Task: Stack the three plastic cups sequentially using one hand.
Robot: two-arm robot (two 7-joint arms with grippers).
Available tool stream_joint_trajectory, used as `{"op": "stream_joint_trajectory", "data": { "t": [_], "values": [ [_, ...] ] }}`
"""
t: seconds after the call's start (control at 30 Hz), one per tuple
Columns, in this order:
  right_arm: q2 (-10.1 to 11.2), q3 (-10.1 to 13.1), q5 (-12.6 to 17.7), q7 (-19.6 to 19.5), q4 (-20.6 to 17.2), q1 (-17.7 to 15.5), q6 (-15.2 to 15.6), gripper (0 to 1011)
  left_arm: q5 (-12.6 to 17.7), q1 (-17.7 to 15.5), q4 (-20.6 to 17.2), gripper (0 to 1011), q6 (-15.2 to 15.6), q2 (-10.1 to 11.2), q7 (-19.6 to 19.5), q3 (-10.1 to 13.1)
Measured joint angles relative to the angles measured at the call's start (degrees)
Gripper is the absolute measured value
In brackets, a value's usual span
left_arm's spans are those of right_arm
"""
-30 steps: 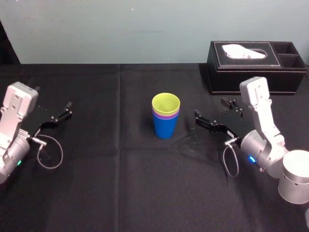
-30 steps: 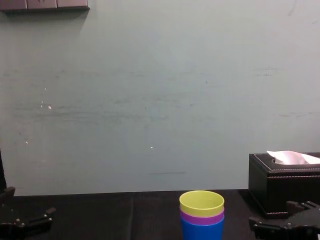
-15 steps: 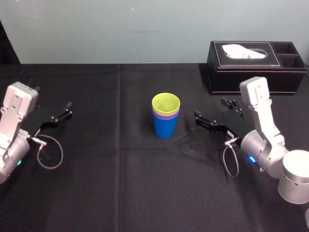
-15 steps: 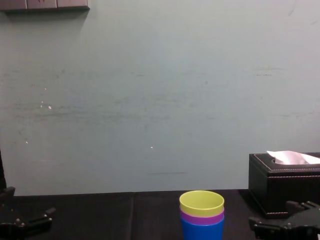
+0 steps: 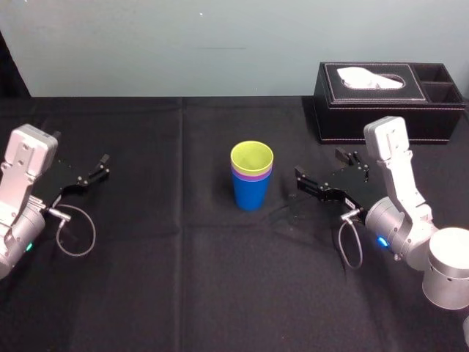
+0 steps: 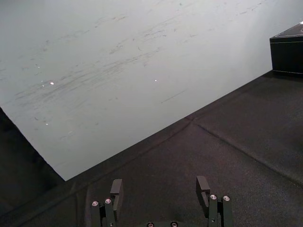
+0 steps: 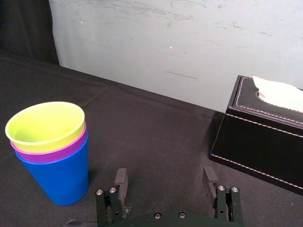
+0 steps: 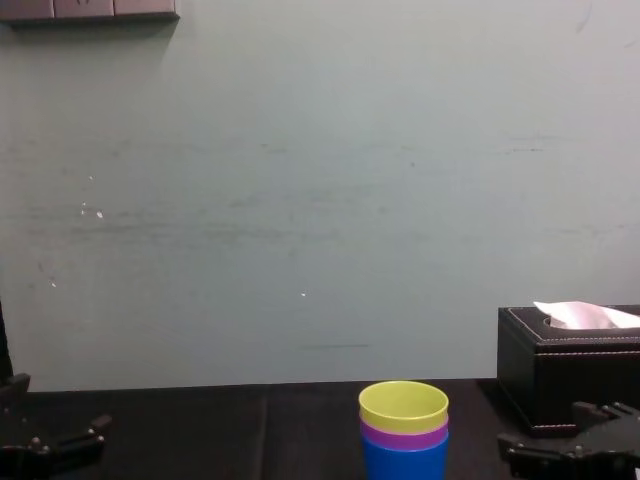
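Observation:
The three plastic cups stand nested upright mid-table: the blue cup [image 5: 250, 192] at the bottom, the purple cup [image 5: 251, 174] in it, the yellow-green cup [image 5: 251, 157] on top. The same stack shows as blue cup [image 7: 56, 174], purple cup [image 7: 52, 152] and yellow-green cup [image 7: 45, 124] in the right wrist view, and the stack [image 8: 404, 436] in the chest view. My right gripper [image 5: 322, 171] hangs open just right of the stack, holding nothing, its fingers [image 7: 120, 178] apart. My left gripper [image 5: 94, 174] is open and empty at the far left.
A black tissue box [image 5: 388, 99] with white tissue sits at the back right, behind my right arm. A black cloth [image 5: 183, 279] covers the table, with a pale wall behind it.

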Motion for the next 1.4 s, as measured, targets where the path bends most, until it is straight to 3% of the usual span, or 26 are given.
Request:
{"op": "stream_joint_trajectory", "data": {
  "t": [1.4],
  "values": [
    [0.00, 0.00, 0.00, 0.00, 0.00, 0.00, 0.00, 1003, 0.00, 0.00, 0.00, 1011, 0.00, 0.00, 0.00, 0.00]
  ]
}}
